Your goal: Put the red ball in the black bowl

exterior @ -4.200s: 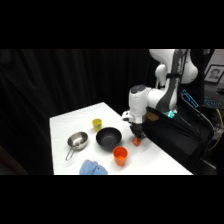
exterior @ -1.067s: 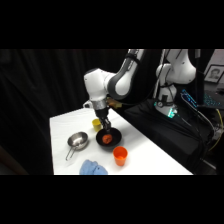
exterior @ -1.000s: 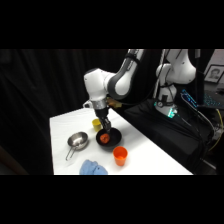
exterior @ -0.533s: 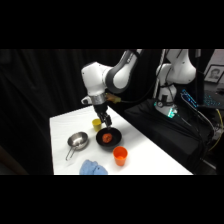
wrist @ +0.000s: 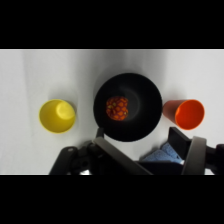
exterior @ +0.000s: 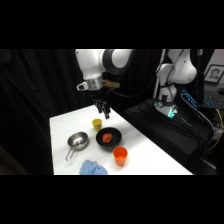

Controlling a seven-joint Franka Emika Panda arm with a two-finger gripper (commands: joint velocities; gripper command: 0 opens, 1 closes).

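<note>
The red ball [exterior: 106, 137] [wrist: 117, 107] lies inside the black bowl [exterior: 116, 133] [wrist: 146, 91], near its middle. In the side view my gripper [exterior: 103, 108] hangs well above the table, over the bowl's far edge and the yellow cup. It is open and holds nothing. In the wrist view the gripper [wrist: 150, 152] looks straight down on the bowl, with its fingers [wrist: 194, 154] spread wide along the bottom edge.
A yellow cup [exterior: 97, 123] [wrist: 57, 115] stands just behind the bowl. An orange cup [exterior: 119, 155] [wrist: 185, 113] stands in front of it. A steel pan [exterior: 77, 141] with a handle sits to the left, and a blue cloth [exterior: 92, 168] [wrist: 162, 155] lies near the table's front edge.
The gripper has risen and moved across from beside the bowl to above it. The ball is now in the bowl, free of the fingers.
</note>
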